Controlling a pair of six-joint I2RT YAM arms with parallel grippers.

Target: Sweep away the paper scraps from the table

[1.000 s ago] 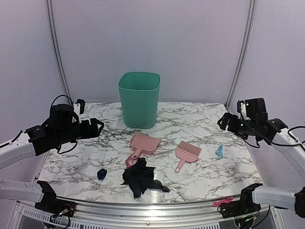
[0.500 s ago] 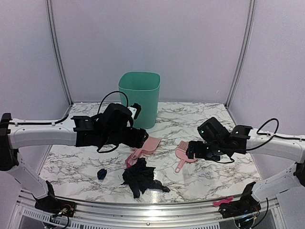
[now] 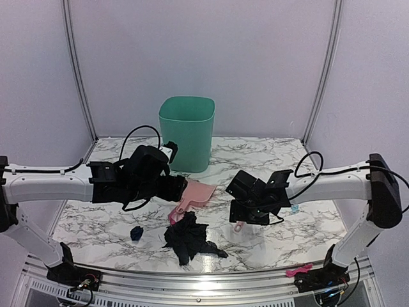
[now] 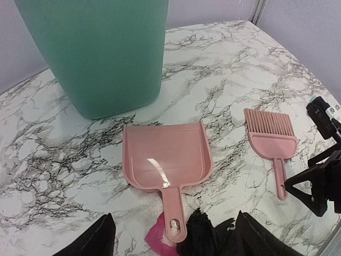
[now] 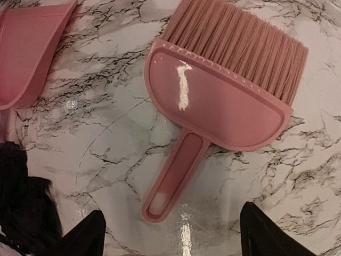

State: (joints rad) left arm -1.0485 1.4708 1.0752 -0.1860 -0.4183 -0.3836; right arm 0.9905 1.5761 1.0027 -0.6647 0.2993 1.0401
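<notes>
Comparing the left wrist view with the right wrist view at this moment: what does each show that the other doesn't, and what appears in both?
Left wrist only: the green bin, the dustpan whole with its handle, and the left gripper, open either side of that handle. Right wrist only: the brush in close detail, its handle lying between the fingers of the open right gripper. Both: the brush, part of the dustpan, black paper scraps and the marble table.

No readable text, label or number shows anywhere.
</notes>
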